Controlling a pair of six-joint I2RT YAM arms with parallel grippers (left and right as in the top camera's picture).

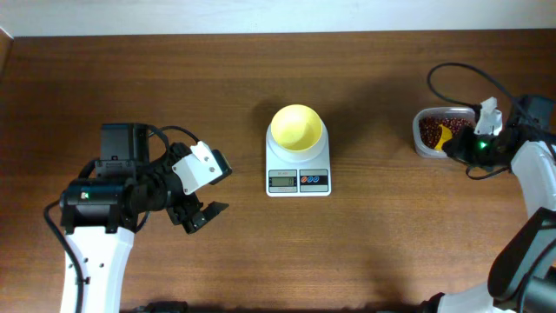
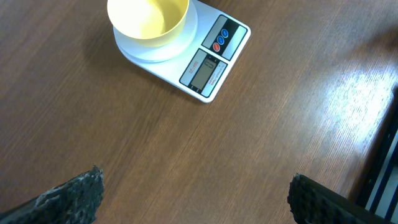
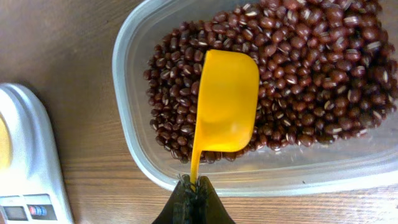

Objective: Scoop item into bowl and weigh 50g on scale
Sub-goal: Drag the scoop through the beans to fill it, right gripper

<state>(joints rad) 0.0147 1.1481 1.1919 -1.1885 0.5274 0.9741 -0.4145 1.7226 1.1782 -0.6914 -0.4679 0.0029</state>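
"Right wrist view tells it best: the beans all lie heaped in the clear container, and the yellow scoop rests on top of them, no beans showing on its cup."

"Why hold it like that?"

"Ready to dig in, I'd say. The right gripper is clamped on the thin end of the handle, just at the container's near rim (no gap that I can see), so the cup reaches the middle of the heap."

"And the bowl?"

"The bowl sits empty on the scale, mid-table, well apart from the container at the right edge. Sensible enough: whatever drops in is weighed at once. The display is too small to read."

"The arms?"

"The right one bends in from the right side, fingertips at the container's rim. The left is off to the left of the scale, its left gripper spread wide above the bare table with nothing between the fingers (keeping clear, I'd guess)."
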